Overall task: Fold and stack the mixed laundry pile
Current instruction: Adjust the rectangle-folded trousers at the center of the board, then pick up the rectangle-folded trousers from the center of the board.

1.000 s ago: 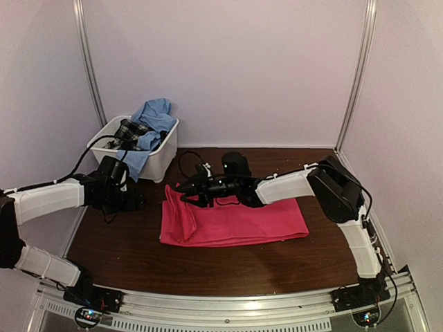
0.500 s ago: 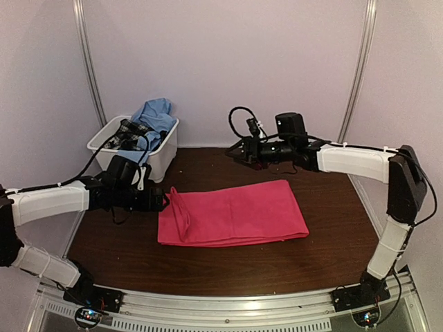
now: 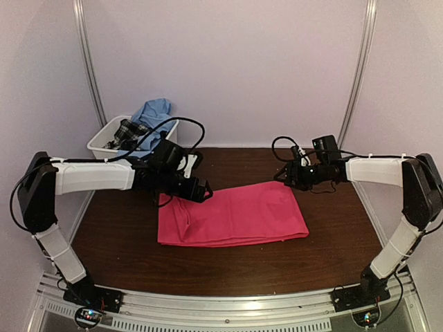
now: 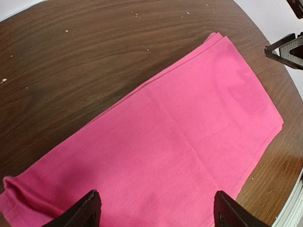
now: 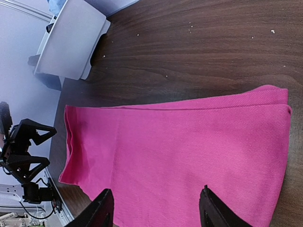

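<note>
A bright pink-red cloth (image 3: 232, 214) lies folded into a flat rectangle on the brown table, and it fills the left wrist view (image 4: 165, 142) and the right wrist view (image 5: 180, 151). My left gripper (image 3: 201, 192) hovers over its far left corner, open (image 4: 156, 210), with nothing between the fingers. Over the far right corner my right gripper (image 3: 285, 174) is also open and empty (image 5: 156, 208). The rest of the laundry pile, a light blue shirt (image 3: 156, 111) and a plaid garment (image 3: 128, 130), sits in the tub.
A white plastic tub (image 3: 97, 142) stands at the back left corner, also in the right wrist view (image 5: 71, 38). Pale walls with metal posts close in the back and both sides. Bare brown table (image 3: 208, 266) lies between the cloth and the front rail.
The left arm swung right from beside the tub to the cloth's far left corner. The right gripper moved away from the cloth's left end, rose, then came down at the far right corner.
</note>
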Robot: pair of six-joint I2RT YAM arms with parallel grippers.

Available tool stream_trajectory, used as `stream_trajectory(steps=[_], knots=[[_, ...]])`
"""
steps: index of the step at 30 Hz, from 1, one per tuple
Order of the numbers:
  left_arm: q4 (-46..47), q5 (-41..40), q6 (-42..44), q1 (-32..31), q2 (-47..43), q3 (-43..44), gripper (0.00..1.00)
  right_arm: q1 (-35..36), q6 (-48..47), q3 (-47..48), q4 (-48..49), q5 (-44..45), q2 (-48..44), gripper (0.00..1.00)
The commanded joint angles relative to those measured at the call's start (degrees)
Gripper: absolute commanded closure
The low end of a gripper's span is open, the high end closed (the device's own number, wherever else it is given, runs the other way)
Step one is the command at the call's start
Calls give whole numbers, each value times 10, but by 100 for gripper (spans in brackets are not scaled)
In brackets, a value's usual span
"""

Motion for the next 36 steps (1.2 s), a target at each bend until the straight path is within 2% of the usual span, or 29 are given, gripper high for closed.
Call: stream_trajectory(steps=[1, 8, 11, 17, 23, 26, 27, 31, 34, 36], knots=[[-30, 51, 16, -3, 69, 58, 18, -21, -23, -30, -17, 15, -5, 39], [-145, -35, 4, 0, 97, 54, 20, -37, -25, -80, 1, 8, 24, 42], [-192, -87, -4, 11, 67, 9, 21, -38, -32, -94, 2, 9, 31, 46], [-257, -177, -13, 42, -14, -73, 21, -45, -40, -119, -14, 23, 21, 46], [-226, -175, -20, 54, -47, -94, 17, -66, -37, -144, -35, 50, -31, 32], [-210, -163, -28, 60, -49, -91, 16, -85, -36, -159, -36, 48, -49, 29], [-207, -162, -28, 63, -50, -88, 15, -86, -39, -161, -38, 43, -50, 30], [-187, -148, -22, 66, -72, -72, 16, -84, -29, -182, 2, -31, -78, 45], [-153, -113, -9, 65, -90, -60, 16, -65, 0, -181, 35, -97, -98, 51], [-130, -84, -5, 64, -92, -52, 17, -34, 8, -173, 41, -110, -100, 51]])
